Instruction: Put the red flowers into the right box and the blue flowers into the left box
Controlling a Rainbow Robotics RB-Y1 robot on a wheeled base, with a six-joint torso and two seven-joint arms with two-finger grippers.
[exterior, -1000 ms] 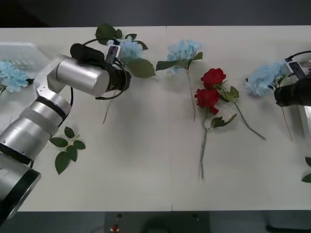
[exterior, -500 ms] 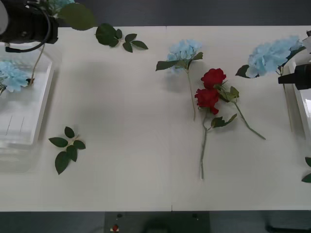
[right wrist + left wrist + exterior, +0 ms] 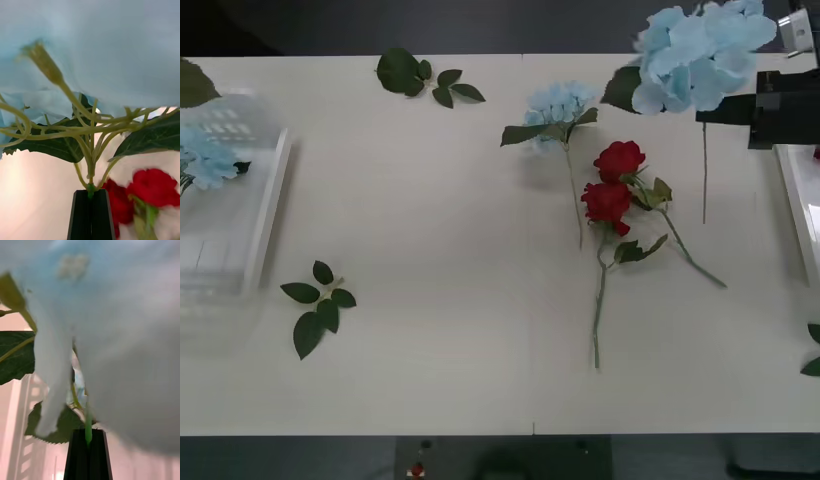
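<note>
**Blue flowers lifted at both ends of the worktop**

Blue flowers are split up: one cluster [image 3: 558, 105] lies far-centre on the worktop [image 3: 450, 330], one [image 3: 205, 160] rests in the left box [image 3: 268, 205], and a big one [image 3: 700, 50] hangs raised at far right. Two red flowers [image 3: 612, 180] lie just right of the centre cluster, stems spreading apart. Leaf sprigs [image 3: 318, 305] lie near left and far left-centre. The right box [image 3: 792, 200] shows its rim. The right pincer [image 3: 90, 195] is clamped on the raised cluster's stem; the left pincer [image 3: 88, 433] pinches another blue stem [image 3: 88, 427] over the left box.
</note>
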